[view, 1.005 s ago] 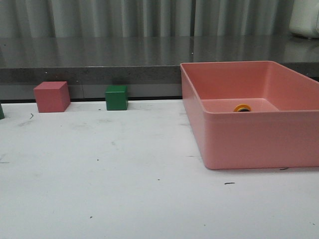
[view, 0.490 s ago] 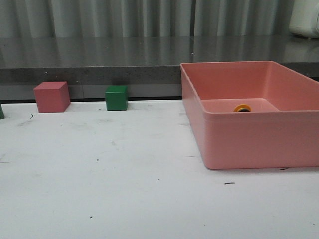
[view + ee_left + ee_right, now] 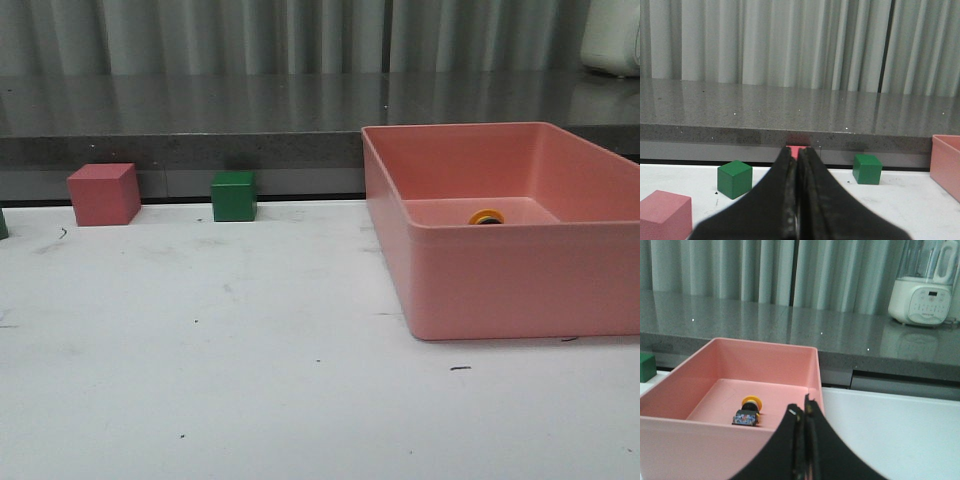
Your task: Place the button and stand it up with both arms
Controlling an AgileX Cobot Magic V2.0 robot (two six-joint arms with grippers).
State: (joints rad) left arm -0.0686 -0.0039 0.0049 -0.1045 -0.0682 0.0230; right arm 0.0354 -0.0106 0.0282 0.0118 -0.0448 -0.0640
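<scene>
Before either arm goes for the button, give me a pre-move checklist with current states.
1. Button located: ok, inside the pink bin.
2. Button upright: not ok, lying on its side on the bin floor.
3. Right gripper open for grasp: not ok, fingers closed.
4. Left gripper open: not ok, closed.
5. Either gripper holding anything: ok, both are free.
6. Path over the bin wall: cannot tell.

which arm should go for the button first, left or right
Probably right. The right gripper, shut, faces the pink bin where the button lies on its side. The left gripper, also shut, faces the green cubes.
</scene>
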